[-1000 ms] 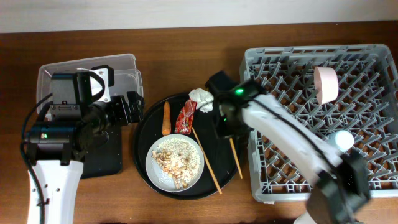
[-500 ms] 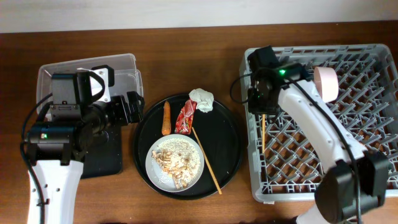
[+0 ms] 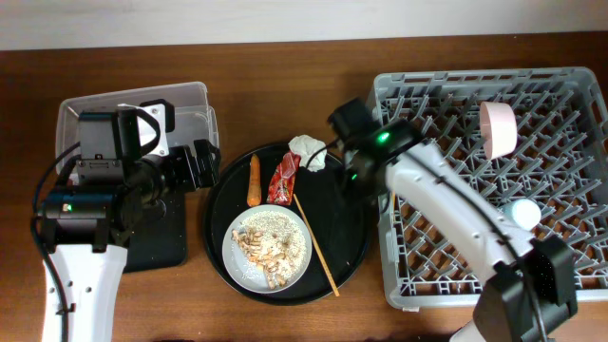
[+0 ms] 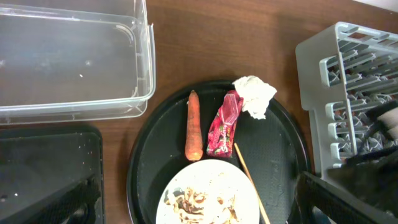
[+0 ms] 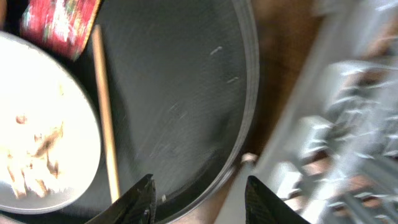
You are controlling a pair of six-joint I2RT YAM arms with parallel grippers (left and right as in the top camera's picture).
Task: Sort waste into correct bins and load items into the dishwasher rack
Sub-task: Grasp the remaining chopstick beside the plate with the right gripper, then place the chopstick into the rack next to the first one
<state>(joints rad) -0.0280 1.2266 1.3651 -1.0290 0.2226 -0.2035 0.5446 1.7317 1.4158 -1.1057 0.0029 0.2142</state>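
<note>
My right gripper (image 3: 355, 180) (image 5: 199, 186) is open and empty over the right rim of the round black tray (image 3: 347, 237), beside the grey rack (image 3: 475, 78). One chopstick (image 3: 392, 201) lies in the rack. The other (image 3: 315, 247) (image 5: 104, 112) lies on the tray beside the plate (image 3: 249, 271) of rice-and-nut scraps (image 3: 268, 247). The carrot (image 3: 254, 180), red wrapper (image 3: 283, 178) and tissue (image 3: 308, 150) lie on the tray. The pink bowl (image 3: 498, 128) and blue cup (image 3: 522, 214) stand in the rack. My left gripper (image 3: 198, 163) (image 4: 199, 208) is open and empty by the tray's left edge.
The clear tub (image 3: 195, 104) (image 4: 74, 62) stands at the back left, with the shallow black tray bin (image 3: 157, 237) (image 4: 43, 168) in front of it, partly under my left arm. The rack's wall (image 4: 314, 93) stands close to the round tray's right rim.
My right gripper carried a chopstick from the round tray to the rack, let it go there, and has come back left to the tray's right rim. The left arm has not moved.
</note>
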